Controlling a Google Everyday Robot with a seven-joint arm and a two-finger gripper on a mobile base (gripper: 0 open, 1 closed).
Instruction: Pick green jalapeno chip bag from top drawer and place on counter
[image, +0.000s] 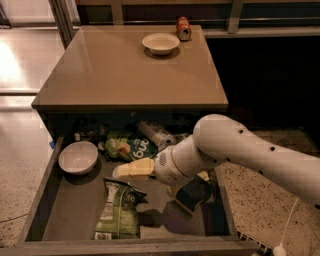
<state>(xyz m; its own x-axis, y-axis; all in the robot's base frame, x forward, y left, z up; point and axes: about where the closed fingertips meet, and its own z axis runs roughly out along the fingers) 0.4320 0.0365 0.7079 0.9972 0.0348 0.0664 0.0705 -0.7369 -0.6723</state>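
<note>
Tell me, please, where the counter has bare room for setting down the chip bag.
The counter is bare across its front and middle, up to the bowl and can near its rear edge. The top drawer is crowded along its back; the gripper hangs over it near the green jalapeno chip bag, with bare floor left of that bag.
</note>
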